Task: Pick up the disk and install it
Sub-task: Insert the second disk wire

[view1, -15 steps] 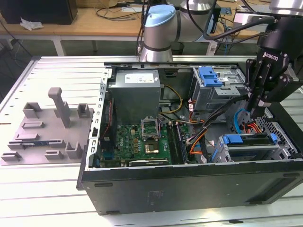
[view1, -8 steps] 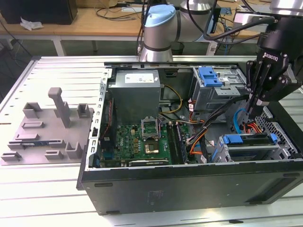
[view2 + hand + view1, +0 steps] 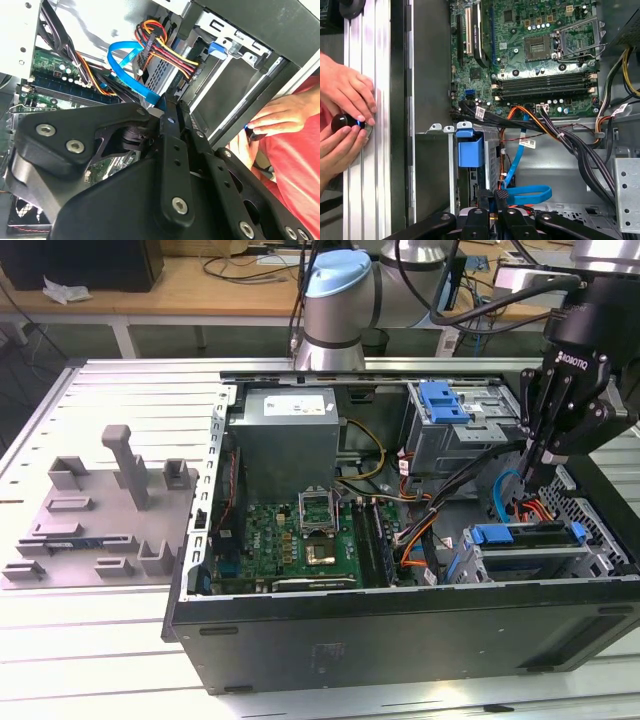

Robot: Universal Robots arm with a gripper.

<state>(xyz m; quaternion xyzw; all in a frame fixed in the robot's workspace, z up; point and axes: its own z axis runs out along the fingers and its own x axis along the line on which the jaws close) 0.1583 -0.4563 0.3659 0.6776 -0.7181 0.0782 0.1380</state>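
At the drive-bay end of the open computer case (image 3: pixel 400 630), the gripper (image 3: pixel 528 480) hangs with its fingers drawn together. In both wrist views the tips nearly meet, and nothing can be seen clamped between them. They sit just beside a looped blue data cable (image 3: pixel 530 192) and a bundle of coloured power leads (image 3: pixel 165 47).

Task thing: the disk (image 3: pixel 525 550), with its blue side rails, lies low in the cage at the exterior view's right, below the gripper and apart from it. Judged from that position, pick-up and placement appear done. Whether the disk is fully home cannot be confirmed.

Limits of inspection:
- The disk's label and rear connectors are hidden by the cage and cables, so I cannot tell whether any lead is plugged in.
- The gripper's own body blocks much of the second wrist view.
- A person's hands (image 3: pixel 345 115) rest on the table (image 3: pixel 370 75) beside the case, holding a small dark object I cannot identify.
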